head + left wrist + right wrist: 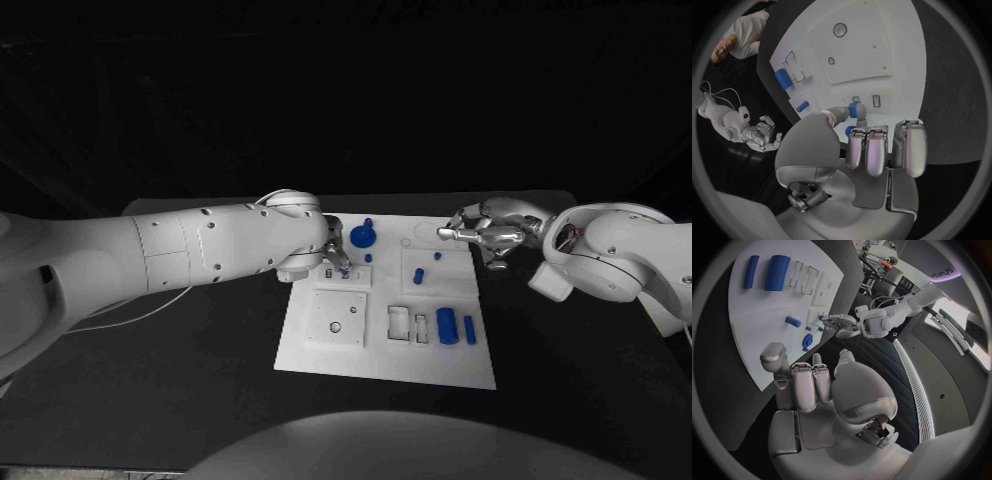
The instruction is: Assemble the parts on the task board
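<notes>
A black counter point(173, 380) is being used here, with dark cloth hanging behind it, and the white task board point(378, 362) is lying flat in the middle. The left robot hand point(335, 262) is being held low over the far left part of the board, and a small blue part point(856, 109) is being pinched between its thumb and a finger, right by two little slots. A round blue part point(362, 236) is standing just beside that hand. The right robot hand point(482, 238) is being held above the far right edge of the board, with its fingers loosely bent and nothing held in them. Two longer blue parts point(449, 326) are lying side by side near the right edge, next to some empty slots, and another small blue part point(418, 275) is resting in the middle. The step in hand seems to be the small part being put into a slot. Next, the part will likely need to be lined up straight over its slot and pushed down gently, so it is not being tipped or jammed.
</notes>
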Action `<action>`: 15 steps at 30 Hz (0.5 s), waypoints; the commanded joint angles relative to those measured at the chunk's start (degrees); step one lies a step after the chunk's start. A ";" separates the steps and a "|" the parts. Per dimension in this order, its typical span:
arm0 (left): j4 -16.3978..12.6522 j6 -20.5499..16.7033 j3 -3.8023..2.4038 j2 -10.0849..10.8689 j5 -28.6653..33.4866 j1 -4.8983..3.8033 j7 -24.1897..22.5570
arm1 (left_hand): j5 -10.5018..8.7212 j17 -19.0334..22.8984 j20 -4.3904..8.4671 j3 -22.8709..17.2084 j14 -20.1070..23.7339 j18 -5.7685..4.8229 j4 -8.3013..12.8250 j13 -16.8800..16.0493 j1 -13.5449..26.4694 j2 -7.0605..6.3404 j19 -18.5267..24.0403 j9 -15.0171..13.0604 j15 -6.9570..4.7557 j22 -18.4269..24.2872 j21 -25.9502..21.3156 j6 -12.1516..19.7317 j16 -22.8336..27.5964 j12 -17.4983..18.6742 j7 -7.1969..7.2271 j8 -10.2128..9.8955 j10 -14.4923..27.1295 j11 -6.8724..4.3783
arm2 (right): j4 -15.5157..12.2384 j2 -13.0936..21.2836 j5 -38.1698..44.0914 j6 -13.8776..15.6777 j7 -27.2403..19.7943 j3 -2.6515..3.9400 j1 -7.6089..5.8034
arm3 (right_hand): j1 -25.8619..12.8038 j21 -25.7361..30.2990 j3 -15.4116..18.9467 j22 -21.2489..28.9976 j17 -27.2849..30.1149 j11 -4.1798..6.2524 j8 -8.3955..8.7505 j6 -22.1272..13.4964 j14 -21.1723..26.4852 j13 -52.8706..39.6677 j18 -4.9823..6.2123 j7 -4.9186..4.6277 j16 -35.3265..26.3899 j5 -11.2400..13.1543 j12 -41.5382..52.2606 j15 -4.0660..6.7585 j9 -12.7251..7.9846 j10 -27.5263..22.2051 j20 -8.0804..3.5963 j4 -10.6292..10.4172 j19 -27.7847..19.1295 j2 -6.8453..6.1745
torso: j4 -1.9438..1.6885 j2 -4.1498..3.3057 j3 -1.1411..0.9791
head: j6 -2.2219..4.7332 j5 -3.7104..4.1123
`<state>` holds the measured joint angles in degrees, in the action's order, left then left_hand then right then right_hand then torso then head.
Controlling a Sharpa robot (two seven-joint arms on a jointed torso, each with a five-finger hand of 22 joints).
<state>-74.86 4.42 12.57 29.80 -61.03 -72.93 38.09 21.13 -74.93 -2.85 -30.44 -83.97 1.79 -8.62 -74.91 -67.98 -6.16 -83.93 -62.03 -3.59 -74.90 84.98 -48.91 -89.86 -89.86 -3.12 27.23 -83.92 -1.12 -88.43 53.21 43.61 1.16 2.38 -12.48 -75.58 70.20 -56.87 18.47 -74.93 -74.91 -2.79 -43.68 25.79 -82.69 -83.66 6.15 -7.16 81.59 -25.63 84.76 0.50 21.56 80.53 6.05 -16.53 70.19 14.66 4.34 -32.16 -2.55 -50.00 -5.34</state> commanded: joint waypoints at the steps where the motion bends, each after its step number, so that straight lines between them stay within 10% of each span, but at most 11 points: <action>1: 0.05 1.07 -0.01 -0.19 0.41 0.13 0.14 | 0.09 -15.07 0.42 -0.71 -6.03 0.37 0.38 -15.09 0.03 0.43 -0.24 -0.05 -0.42 -7.80 -0.25 -0.34 -0.14 -0.14 0.64 -0.07 -6.08 -0.27 | -0.02 -0.04 -0.02 -1.03 -0.10 -0.01 0.05 | 0.52 0.31 -0.32 -5.81 -5.94 0.41 0.35 -0.18 0.28 2.73 0.73 -0.08 -0.28 0.22 -0.39 0.04 -0.09 0.04 -0.13 0.16 -0.44 0.05 | 0.01 -0.03 0.01 | 0.00 0.06; 15: 0.12 1.14 0.00 -0.23 0.43 0.33 -0.09 | 0.06 -15.07 0.41 -0.72 -6.03 0.41 0.37 -15.09 0.06 0.47 -0.13 -0.05 -0.41 -7.66 -0.35 -0.36 -0.14 -0.14 0.63 -0.09 -6.08 -0.26 | -0.03 0.04 -0.02 -1.10 -0.06 -0.01 0.05 | 0.56 0.48 -0.35 -5.77 -5.85 0.39 0.38 -0.21 0.35 2.84 0.75 -0.10 -0.37 0.22 -0.47 0.03 -0.09 -0.08 -0.13 0.16 -0.52 0.05 | -0.02 0.00 -0.01 | 0.00 -0.08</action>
<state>-74.68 4.71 12.59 29.71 -60.95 -72.61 38.13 20.94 -74.92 -2.85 -30.45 -83.97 1.79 -8.61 -74.91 -67.98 -6.16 -83.93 -62.00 -3.59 -74.90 84.98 -48.93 -89.86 -89.86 -3.14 27.02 -83.92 -1.12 -88.44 53.27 43.58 1.06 2.40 -12.48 -75.58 70.11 -56.57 18.31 -74.92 -74.91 -2.80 -43.68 25.79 -82.69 -83.66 6.15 -7.16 81.59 -25.63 84.43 0.50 21.56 80.54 5.84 -16.36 69.98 14.57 4.33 -32.18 -2.55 -50.00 -5.36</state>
